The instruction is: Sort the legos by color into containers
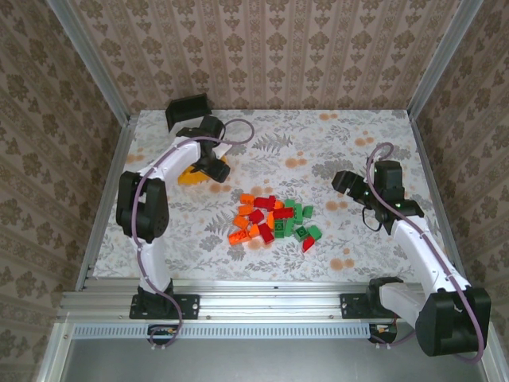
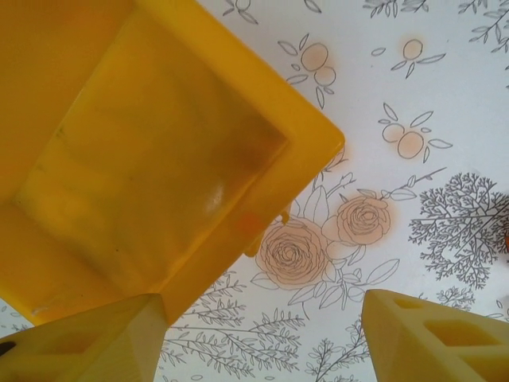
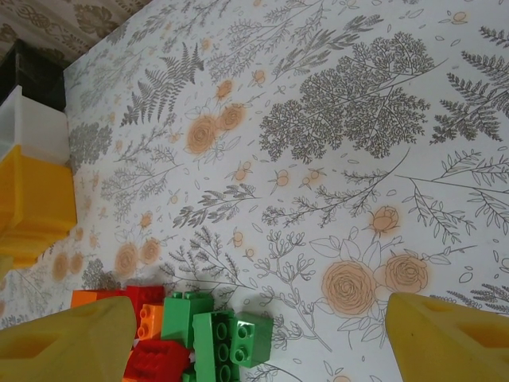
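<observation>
a: top view first. where are the legos?
b: the legos point(image 1: 272, 221) lie in one loose pile at the middle of the table point(image 1: 358, 135). orange ones sit toward nine o'clock of the pile, red in the middle, green toward three o'clock. one red brick point(image 1: 308, 244) lies just off the pile at five o'clock.
a: and the bins?
b: the yellow bin point(image 1: 191, 176) is at ten o'clock from the pile, partly under the left gripper point(image 1: 213, 169). the black bin point(image 1: 188, 112) stands at the far edge, at twelve o'clock from the yellow one. the right gripper point(image 1: 340, 181) hangs at two o'clock from the pile, apart from it. from up here i cannot tell how either claw stands.
a: left wrist view?
b: the left gripper point(image 2: 262, 298) has its fingers spread wide, with flowered cloth between them. the yellow bin point(image 2: 159, 159) takes the ten o'clock part, its smooth floor and walls in view, one corner pointing toward three o'clock. the finger point(image 2: 95, 342) at seven o'clock overlaps the bin's near wall. whether it touches, i cannot tell.
a: right wrist view?
b: the right gripper point(image 3: 259, 306) is wide apart too and grips nothing. green, red and orange legos point(image 3: 231, 334) lie at seven o'clock, just beside one finger, which hides some of them. along the nine o'clock edge runs a row: the yellow bin point(image 3: 32, 199), then the white bin point(image 3: 28, 119), then the black bin point(image 3: 32, 72) toward eleven o'clock, each close against the next, all well apart from the legos.
</observation>
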